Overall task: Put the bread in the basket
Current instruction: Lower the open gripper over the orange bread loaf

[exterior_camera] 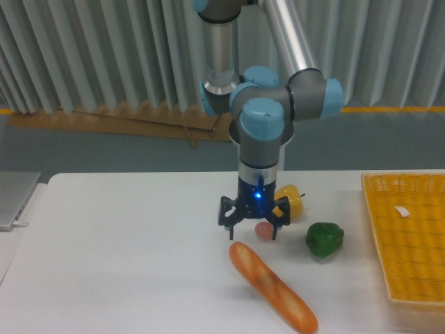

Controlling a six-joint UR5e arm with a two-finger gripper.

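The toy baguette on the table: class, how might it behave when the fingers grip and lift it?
The toy baguette looks glossy, so it may slip. It is long and slim, so gripped off-centre it would probably tilt. Its rounded sides suggest a nudge might roll it.

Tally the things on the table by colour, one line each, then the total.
Orange-tan: 1, the bread
Yellow: 2, the pepper and the basket
Green: 1, the pepper
Pinkish: 1, the egg
Red: 1, the thing behind the gripper
Total: 6
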